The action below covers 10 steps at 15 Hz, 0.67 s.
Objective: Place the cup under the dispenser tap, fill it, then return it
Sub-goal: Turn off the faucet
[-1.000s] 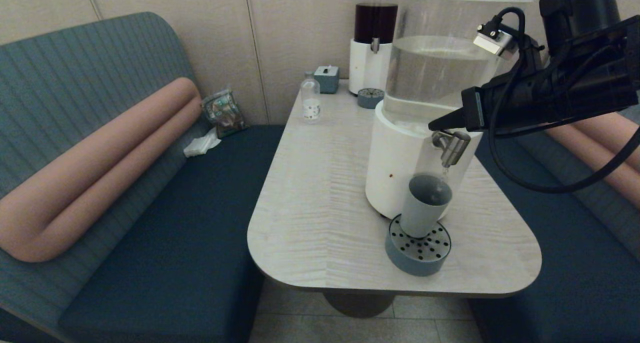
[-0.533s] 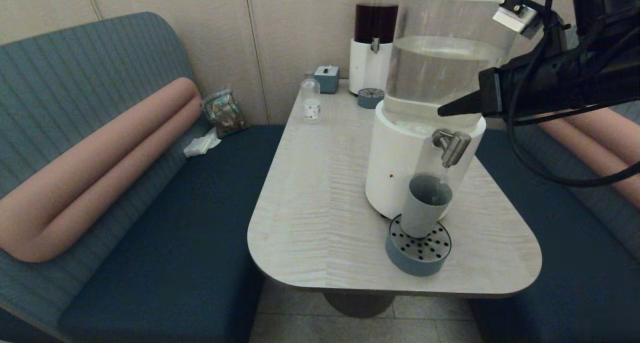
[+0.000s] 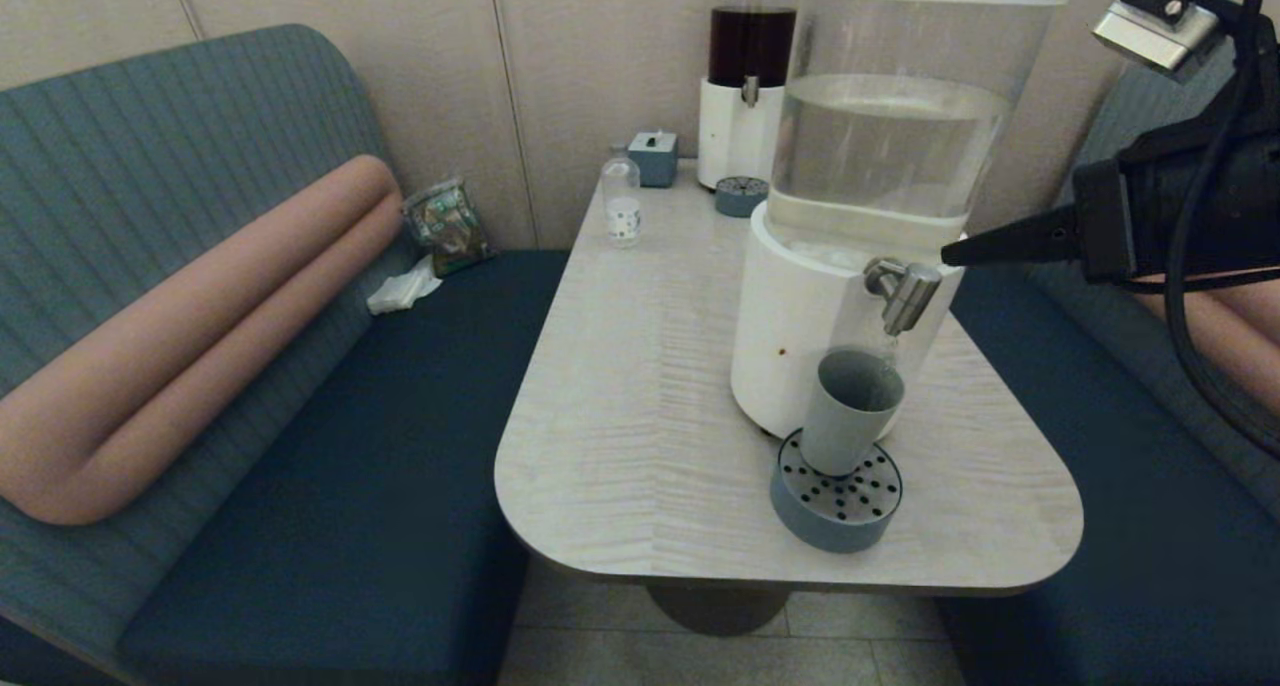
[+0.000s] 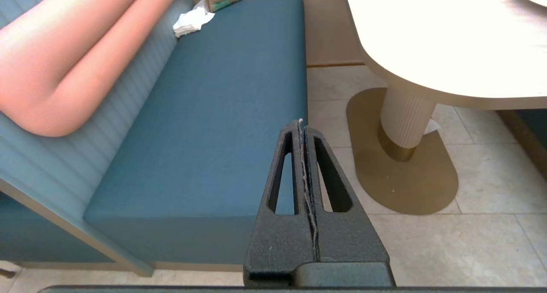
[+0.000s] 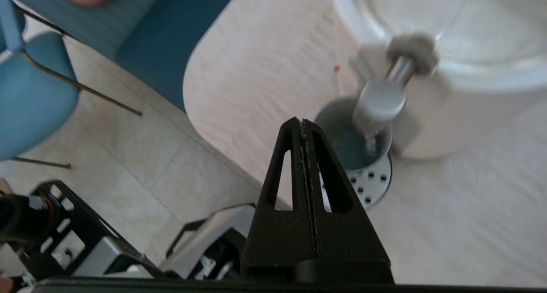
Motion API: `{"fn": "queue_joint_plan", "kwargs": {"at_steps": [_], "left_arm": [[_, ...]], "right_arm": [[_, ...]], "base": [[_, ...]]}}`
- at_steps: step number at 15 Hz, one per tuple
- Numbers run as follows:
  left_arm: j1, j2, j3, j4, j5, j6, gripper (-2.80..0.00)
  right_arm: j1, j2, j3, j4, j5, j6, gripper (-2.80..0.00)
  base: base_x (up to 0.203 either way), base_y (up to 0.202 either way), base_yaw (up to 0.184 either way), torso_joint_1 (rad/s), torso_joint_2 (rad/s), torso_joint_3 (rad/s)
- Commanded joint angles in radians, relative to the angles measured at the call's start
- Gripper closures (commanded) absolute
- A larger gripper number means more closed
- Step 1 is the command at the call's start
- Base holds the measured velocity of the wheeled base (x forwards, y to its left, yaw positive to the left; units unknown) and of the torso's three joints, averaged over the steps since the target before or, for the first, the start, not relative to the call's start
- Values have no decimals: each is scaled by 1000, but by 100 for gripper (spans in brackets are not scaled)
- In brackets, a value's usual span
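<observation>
The cup (image 3: 850, 413) stands on a round grey drip tray (image 3: 836, 500) full of little holes, near the front edge of the pale wooden surface (image 3: 620, 386). It sits right under the dispenser tap (image 3: 903, 289), and a thin stream of water runs from the tap into it. You can see that from the right wrist too, where the tap (image 5: 381, 100) hangs over the open cup (image 5: 348, 141).

The tap belongs to the big dispenser (image 3: 880, 186), which has a white base and a clear tank partly full of clear water. It stands just behind the cup.

The right end effector (image 3: 955, 256) is up in the air on the right, close beside the tap but not touching it. Its two fingers are pressed together and hold nothing. It points toward the dispenser.

The left end effector (image 4: 302, 126) is down low beside the surface, over the edge of the blue bench seat (image 4: 222, 113) and the tiled floor (image 4: 470, 224). Its fingers are pressed together too, with nothing between them.

Farther back on the surface stand a small clear bottle (image 3: 621, 202), a little grey box (image 3: 654, 157) and a smaller dispenser (image 3: 745, 86) with dark liquid. On the bench in the corner lie a snack bag (image 3: 447, 225) and a crumpled white tissue (image 3: 403, 288).
</observation>
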Motion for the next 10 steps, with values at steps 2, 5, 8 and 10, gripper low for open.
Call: {"fn": "queue_joint_plan", "kwargs": {"at_steps": [2,5,8,10], "left_arm": [[0,0,0,-1,-1,1,0],[0,0,0,-1,-1,1,0],[0,-2,0,-1,0,1,0],[0,0,0,-1,0,1,0]], "right_arm": [[19,-28,28,-1,-5,0,0],[55,5,14,-1,-24,4,0],[90,59,-6,-4,-97,0,0],[93,95,-24,-10,-105,3,0]], "base": [[0,0,0,0,0,0],[0,0,0,0,0,0],[0,0,0,0,0,0],[0,0,0,0,0,0]]}}
